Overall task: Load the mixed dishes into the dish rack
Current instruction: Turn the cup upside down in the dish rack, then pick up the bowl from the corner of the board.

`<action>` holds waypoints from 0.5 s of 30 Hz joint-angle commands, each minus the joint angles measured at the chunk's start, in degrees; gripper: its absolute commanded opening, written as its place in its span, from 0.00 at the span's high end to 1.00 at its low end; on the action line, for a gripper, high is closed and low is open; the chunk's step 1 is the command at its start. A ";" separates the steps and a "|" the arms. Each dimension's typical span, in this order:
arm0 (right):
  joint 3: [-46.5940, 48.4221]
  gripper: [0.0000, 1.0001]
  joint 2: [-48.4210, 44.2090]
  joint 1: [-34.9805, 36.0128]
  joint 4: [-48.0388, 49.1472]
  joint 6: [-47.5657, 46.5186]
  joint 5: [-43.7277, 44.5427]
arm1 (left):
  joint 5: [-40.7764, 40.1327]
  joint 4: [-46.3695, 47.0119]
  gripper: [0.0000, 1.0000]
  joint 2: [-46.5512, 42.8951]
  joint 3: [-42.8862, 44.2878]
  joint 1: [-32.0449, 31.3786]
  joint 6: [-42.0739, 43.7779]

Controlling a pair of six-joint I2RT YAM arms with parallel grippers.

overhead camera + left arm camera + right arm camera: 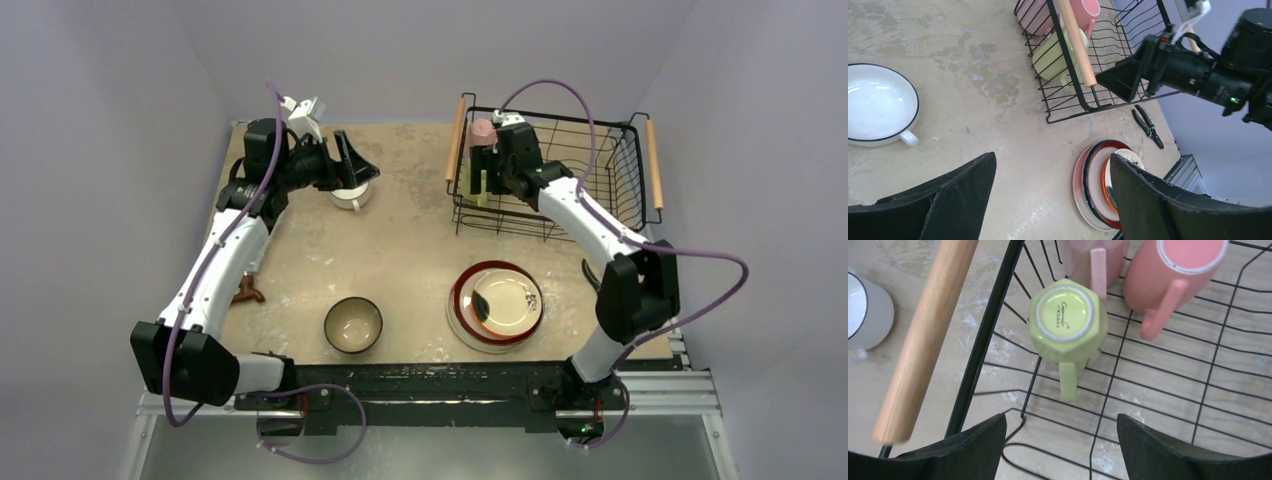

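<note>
Three views: one high overview, two close wrist cameras.
From high behind the near edge we look down on the whole table (400, 240); our left wrist view looks low across it toward the dish rack (1077, 45), while the right wrist view stares straight down into that rack from very near (the yellow-green mug (1068, 322) shows in both wrist views).

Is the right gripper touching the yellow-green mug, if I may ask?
Apart. The right wrist view shows a clear gap between the right gripper and the yellow-green mug.
</note>
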 commanded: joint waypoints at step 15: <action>-26.47 0.15 -34.15 20.72 -0.82 17.32 2.36 | -3.79 -4.21 0.17 4.40 4.05 -1.72 5.38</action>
